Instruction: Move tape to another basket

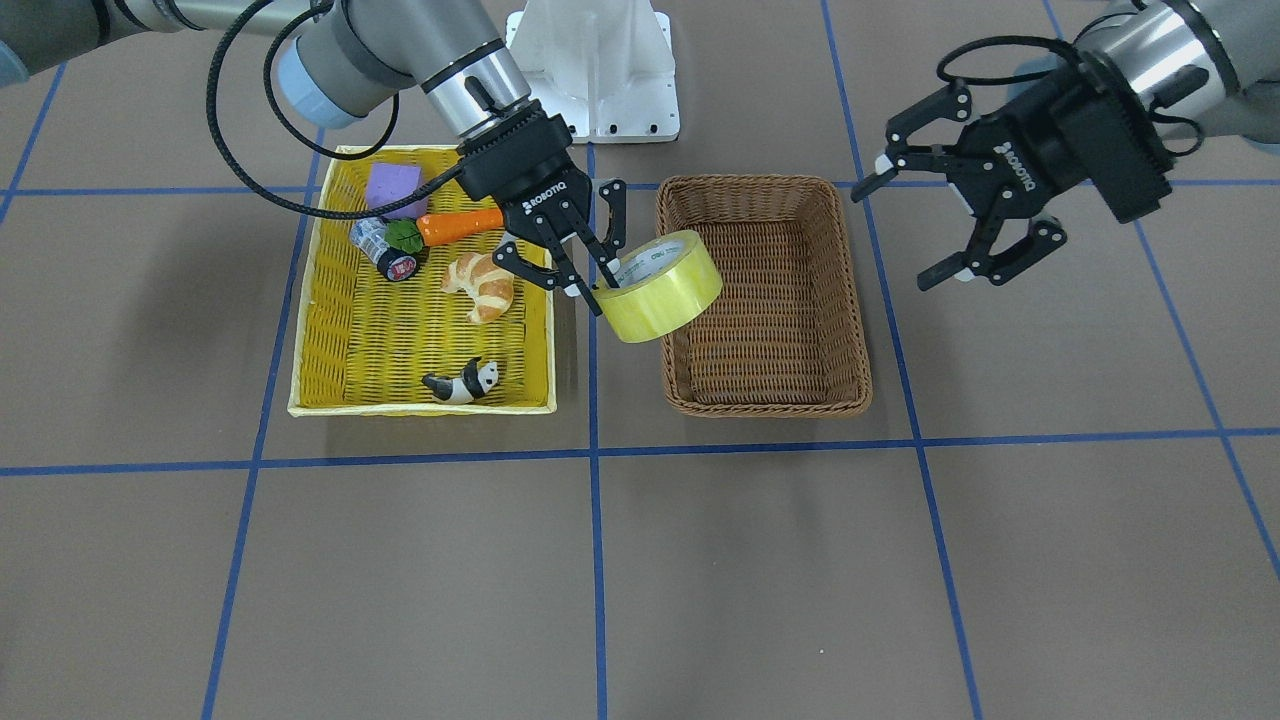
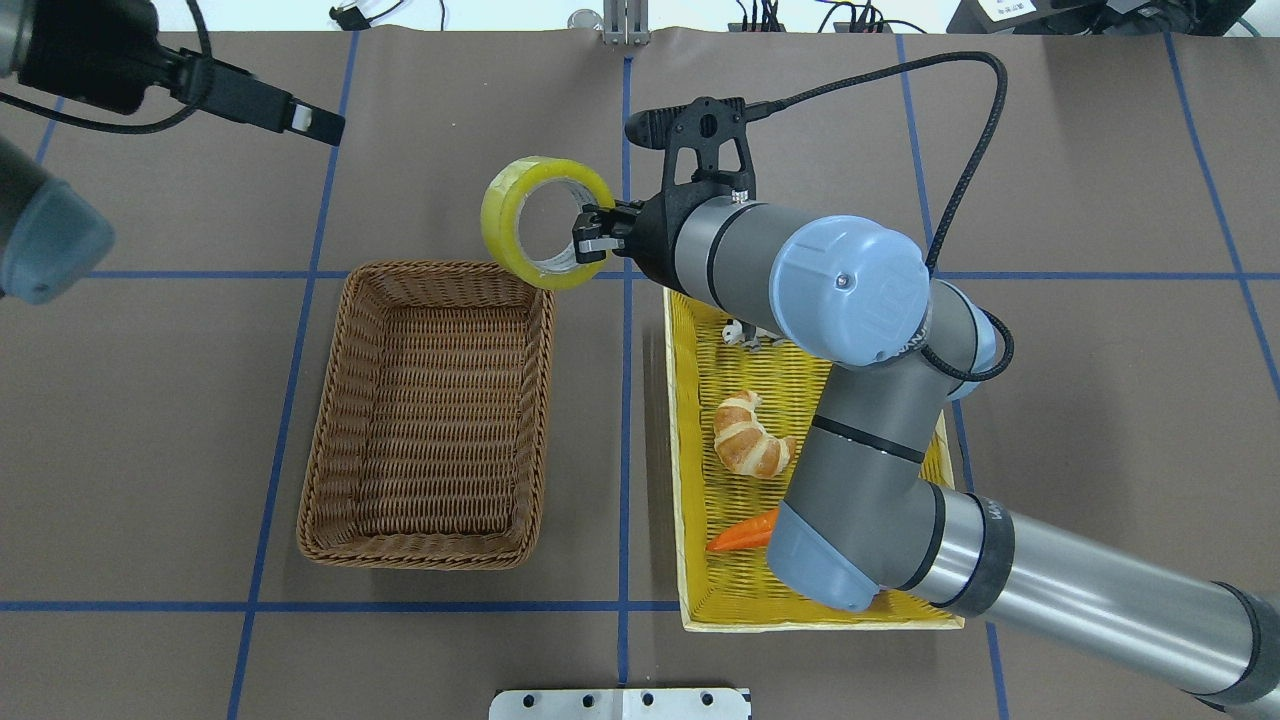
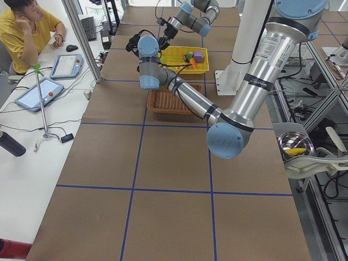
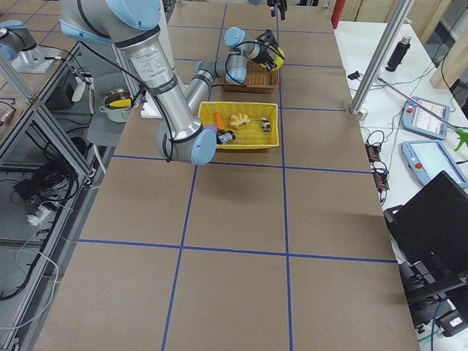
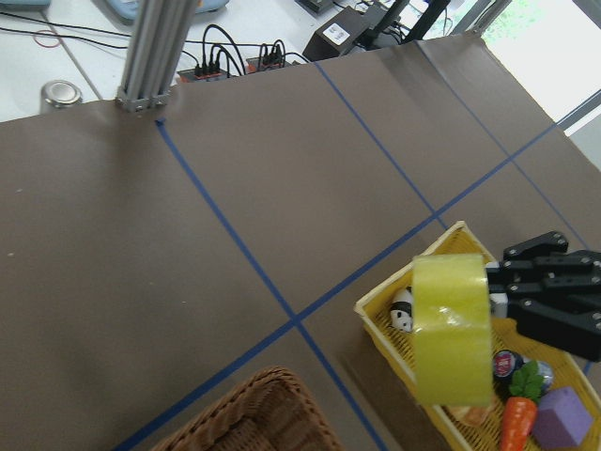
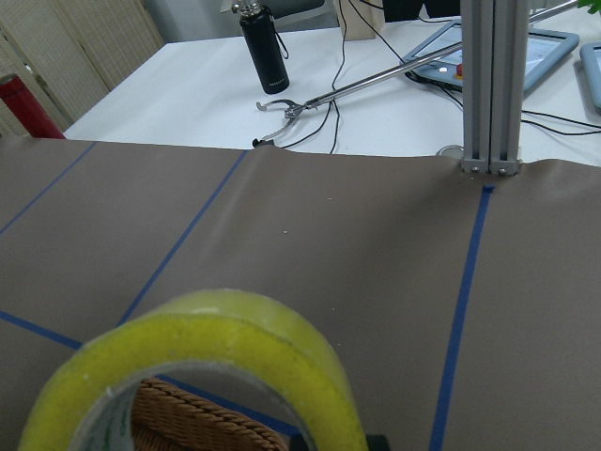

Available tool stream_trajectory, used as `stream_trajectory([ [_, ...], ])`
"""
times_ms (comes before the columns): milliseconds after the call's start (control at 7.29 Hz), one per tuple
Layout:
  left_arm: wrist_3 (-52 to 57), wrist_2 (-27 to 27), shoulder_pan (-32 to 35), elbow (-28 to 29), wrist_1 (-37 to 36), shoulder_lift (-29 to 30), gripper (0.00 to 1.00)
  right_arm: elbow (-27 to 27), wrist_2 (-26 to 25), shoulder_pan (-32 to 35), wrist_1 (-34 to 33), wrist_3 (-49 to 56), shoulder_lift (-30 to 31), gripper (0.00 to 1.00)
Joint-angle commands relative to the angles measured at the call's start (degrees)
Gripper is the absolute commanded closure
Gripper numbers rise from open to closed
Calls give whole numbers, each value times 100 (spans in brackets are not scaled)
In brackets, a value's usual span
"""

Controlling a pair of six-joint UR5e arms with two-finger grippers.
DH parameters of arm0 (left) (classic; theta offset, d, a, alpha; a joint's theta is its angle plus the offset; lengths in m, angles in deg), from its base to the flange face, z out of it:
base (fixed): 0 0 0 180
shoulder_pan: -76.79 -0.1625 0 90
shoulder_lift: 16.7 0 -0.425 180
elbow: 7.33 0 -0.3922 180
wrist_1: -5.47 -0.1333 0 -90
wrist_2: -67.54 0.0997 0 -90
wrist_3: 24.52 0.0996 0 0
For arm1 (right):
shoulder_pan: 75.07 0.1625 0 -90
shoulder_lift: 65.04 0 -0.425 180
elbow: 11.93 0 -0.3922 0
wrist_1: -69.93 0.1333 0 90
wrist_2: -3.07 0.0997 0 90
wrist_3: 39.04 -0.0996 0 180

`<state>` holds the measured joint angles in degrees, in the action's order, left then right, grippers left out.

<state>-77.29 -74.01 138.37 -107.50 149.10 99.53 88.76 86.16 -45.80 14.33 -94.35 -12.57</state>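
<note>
My right gripper (image 1: 600, 285) is shut on the wall of the yellow-green tape roll (image 1: 665, 285), one finger inside the core. It holds the roll in the air, tilted, over the gap between the baskets and the brown wicker basket's (image 1: 765, 402) nearest rim. In the overhead view the tape (image 2: 545, 222) hangs off the right gripper (image 2: 595, 237) by the basket's (image 2: 440, 268) far right corner. The tape also shows in the left wrist view (image 5: 453, 329) and the right wrist view (image 6: 207, 366). The brown basket is empty. My left gripper (image 1: 895, 238) is open and empty, raised beyond the basket's other side.
The yellow basket (image 1: 420, 405) holds a croissant (image 1: 482, 285), a carrot (image 1: 455, 227), a purple block (image 1: 397, 187), a panda figure (image 1: 462, 382) and a black-and-silver cylinder (image 1: 385, 250). The white robot base (image 1: 600, 70) stands behind the baskets.
</note>
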Motion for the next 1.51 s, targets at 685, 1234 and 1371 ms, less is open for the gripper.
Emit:
stream_trajectory([
  [685,-268,777,-937,15,324,163,1,-24,-20,-229,5,56,-378,100],
  [1234,-556,1058,-1157,7,377,128,100,64,-3,-238,223,-22,-352,19],
  [1371,-750,1207,-1157,6,420,128,100,221,24,-316,443,-23,-178,2],
])
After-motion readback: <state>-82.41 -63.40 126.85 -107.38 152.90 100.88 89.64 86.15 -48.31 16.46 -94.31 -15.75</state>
